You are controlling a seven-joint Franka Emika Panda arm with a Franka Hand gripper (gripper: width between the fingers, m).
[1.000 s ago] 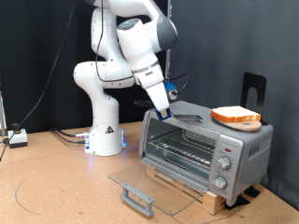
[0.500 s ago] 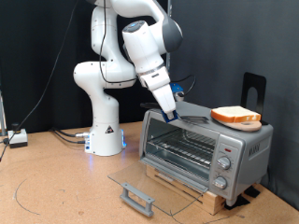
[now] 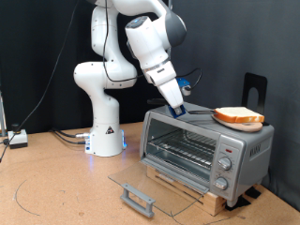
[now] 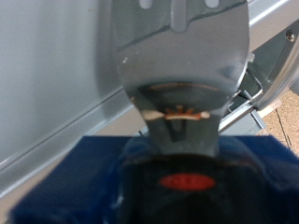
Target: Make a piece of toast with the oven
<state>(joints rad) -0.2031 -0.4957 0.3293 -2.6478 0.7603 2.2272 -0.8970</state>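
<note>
Fingers [image 4: 177, 117] pinching a spatula [image 3: 202, 116], now sliding nearer the toast [image 3: 238, 116] atop the oven [image 3: 206, 150], door hanging open.

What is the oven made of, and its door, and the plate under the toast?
The oven looks like brushed silver metal: grey with a dull sheen. Its door, folded down, seems to be clear glass, since the table shows through. The plate under the piece of toast looks like pale wood, though it's too small to tell.
</note>
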